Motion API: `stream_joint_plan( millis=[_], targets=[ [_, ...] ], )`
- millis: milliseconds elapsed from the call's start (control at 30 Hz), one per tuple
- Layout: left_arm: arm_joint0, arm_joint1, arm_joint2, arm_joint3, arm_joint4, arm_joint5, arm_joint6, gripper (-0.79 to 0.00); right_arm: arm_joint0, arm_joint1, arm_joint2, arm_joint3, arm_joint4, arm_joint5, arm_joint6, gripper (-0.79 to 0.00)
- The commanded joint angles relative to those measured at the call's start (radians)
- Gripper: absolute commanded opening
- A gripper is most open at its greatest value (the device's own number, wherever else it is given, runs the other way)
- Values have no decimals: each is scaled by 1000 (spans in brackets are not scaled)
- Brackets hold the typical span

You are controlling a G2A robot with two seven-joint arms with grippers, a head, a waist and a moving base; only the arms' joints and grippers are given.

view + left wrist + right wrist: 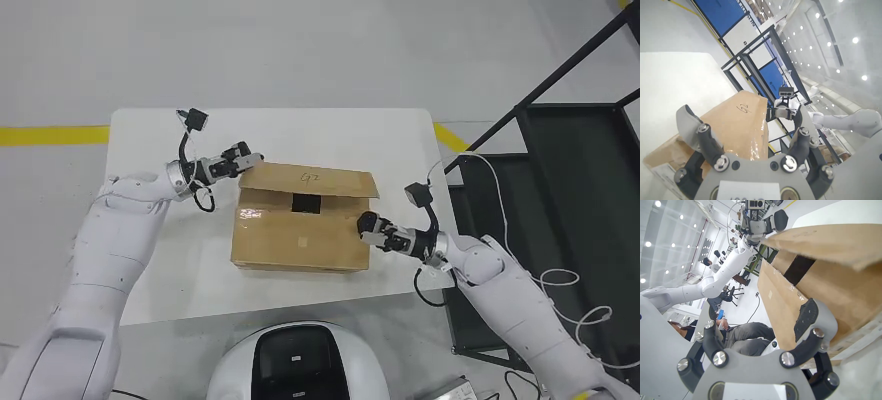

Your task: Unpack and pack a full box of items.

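I see a plain brown cardboard box (300, 240) with a black scribble on its flap, a white table (330, 135), and a yellow floor stripe (50, 134).

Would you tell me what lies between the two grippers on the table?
The cardboard box spans the gap between the left gripper and right gripper, seen in the top view.

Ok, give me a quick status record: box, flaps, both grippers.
box: cardboard box on the white table
flaps: not fully shut; dark gap in the top, far flap partly raised
contents: hidden
left gripper: open, at the far flap's left corner
right gripper: open, close by the box's right side; contact unclear
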Motion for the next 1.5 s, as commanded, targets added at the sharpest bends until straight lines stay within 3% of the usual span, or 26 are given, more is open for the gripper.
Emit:
stream_joint_plan(
  millis=[0, 200, 400, 867, 1167, 1467],
  targets=[
    [30, 13, -12, -43, 21, 9, -8, 0, 3, 0, 5, -2, 1, 11, 2, 0],
    [83, 40, -46, -125, 51, 35, -33, 0, 24, 0, 11, -15, 7, 73, 27, 0],
    [110, 58, -69, -179, 69, 47, -47, 0, 72, -3, 2, -8, 45, 207, 78, 0],
    [146, 87, -85, -239, 95, 56, -48, 0, 178, -25, -52, 98, 140, 378, 196, 0],
    [239, 119, -206, -306, -56, 54, 22, 0, 215, -34, -67, 90, 104, 432, 207, 0],
    [335, 144, -282, -400, -52, 91, 62, 0, 233, -44, -90, 99, 83, 472, 209, 0]
  ],
)
